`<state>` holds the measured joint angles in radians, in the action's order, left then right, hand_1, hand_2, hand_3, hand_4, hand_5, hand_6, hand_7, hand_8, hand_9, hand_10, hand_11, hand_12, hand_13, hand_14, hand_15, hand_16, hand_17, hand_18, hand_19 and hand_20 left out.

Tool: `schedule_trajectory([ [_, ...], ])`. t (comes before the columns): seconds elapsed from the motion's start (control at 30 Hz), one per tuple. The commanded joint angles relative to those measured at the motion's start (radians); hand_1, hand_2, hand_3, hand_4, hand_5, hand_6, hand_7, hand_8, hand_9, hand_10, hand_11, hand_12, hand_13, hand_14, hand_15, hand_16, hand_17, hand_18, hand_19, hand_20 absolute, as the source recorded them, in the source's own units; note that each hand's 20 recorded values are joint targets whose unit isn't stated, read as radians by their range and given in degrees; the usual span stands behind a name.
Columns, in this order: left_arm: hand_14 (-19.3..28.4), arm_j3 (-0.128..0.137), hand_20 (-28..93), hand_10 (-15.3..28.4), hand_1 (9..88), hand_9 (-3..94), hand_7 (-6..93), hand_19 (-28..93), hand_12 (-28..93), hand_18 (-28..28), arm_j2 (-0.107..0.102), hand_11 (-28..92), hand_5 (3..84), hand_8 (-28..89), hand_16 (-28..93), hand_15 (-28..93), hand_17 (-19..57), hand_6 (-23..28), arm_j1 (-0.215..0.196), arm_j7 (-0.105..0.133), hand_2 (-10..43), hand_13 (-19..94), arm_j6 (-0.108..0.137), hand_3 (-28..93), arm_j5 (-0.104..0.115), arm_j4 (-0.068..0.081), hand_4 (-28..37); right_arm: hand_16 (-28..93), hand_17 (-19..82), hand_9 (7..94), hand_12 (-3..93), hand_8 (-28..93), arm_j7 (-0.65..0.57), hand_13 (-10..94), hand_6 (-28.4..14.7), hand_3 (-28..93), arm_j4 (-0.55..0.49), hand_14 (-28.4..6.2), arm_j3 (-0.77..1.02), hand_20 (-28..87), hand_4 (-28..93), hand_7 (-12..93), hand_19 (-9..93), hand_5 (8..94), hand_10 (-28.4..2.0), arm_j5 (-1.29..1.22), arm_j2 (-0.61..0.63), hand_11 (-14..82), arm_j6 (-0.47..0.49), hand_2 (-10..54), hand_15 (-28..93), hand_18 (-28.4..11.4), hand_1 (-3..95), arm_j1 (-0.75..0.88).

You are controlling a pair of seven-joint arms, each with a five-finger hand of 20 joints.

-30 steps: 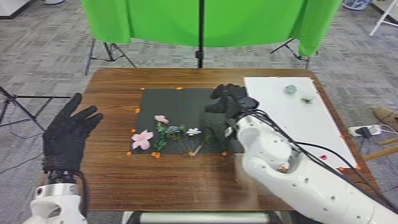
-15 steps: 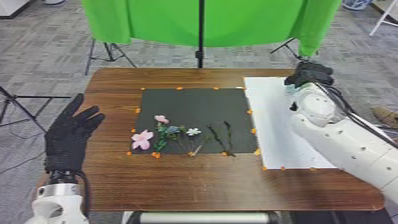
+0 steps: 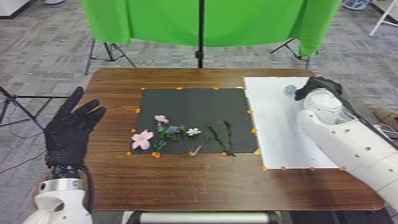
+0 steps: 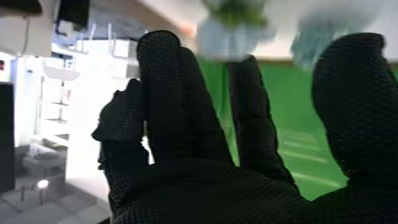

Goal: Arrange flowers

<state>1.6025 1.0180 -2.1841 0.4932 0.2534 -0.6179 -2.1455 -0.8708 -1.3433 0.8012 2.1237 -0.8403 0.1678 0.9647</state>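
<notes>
1 green cloth [image 3: 160, 30] beyond the table [image 3: 169, 187], above grey carpet [image 3: 44, 60]

I find a robotics lab or filming studio, viewed from my own head camera. Evidence noted: white robot arms [image 3: 345, 137] at a wooden table [image 3: 178, 192]; a green backdrop [image 3: 155, 22] beyond it; black stands [image 3: 201, 54] on grey carpet tiles [image 3: 49, 55]. My right wrist view records bright lighting and apparent shelving [image 4: 58, 107].
</notes>
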Motion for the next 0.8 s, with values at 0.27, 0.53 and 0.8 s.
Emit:
schedule_trajectory([
  [0.27, 24.9, 0.012, 36, 19.2, 22.9, 34.0, 9.9, 49, 15, 22.5, 0.016, 29, 34.1, -8, -6, 57, -7.5, 7.3, -0.036, -0.022, 8.4, 24, 0.001, 75, -0.005, 0.003, -26.4, 18, 33, 93.7, 29.5, 0, 0.025, 80, 3.6, 56, 0.000, -2.7, -0.110, 47, -28, 15, 93, 87.5, -4.1, 0.146, 0.052, 15.0, -0.257, -9.5, 61, -19.8, 63.7, 0.037],
  [0.53, 24.9, 0.028, 36, 19.2, 22.9, 34.1, 9.8, 49, 14, 22.5, 0.009, 29, 34.1, -8, -6, 57, -7.5, 7.4, -0.066, -0.012, 8.4, 24, 0.010, 75, 0.001, -0.008, -26.4, 20, 36, 93.7, 29.3, 1, 0.048, 82, 2.0, 56, -0.160, -2.7, -0.094, 48, -28, 14, 93, 89.5, -3.7, 0.153, 0.084, 18.0, -0.392, -9.5, 61, -20.1, 65.7, 0.040],
  [0.8, 24.9, 0.029, 36, 19.2, 22.9, 34.1, 9.8, 49, 14, 22.5, 0.005, 29, 34.0, -8, -6, 57, -7.5, 7.3, -0.074, -0.005, 8.5, 24, 0.012, 75, 0.005, -0.009, -26.4, 21, 36, 93.7, 28.7, 2, 0.265, 82, 1.6, 66, -0.391, -3.2, -0.020, 48, -28, 14, 93, 89.3, -4.1, 0.129, -0.001, 19.2, -0.233, -9.5, 62, -20.9, 59.2, 0.148],
])
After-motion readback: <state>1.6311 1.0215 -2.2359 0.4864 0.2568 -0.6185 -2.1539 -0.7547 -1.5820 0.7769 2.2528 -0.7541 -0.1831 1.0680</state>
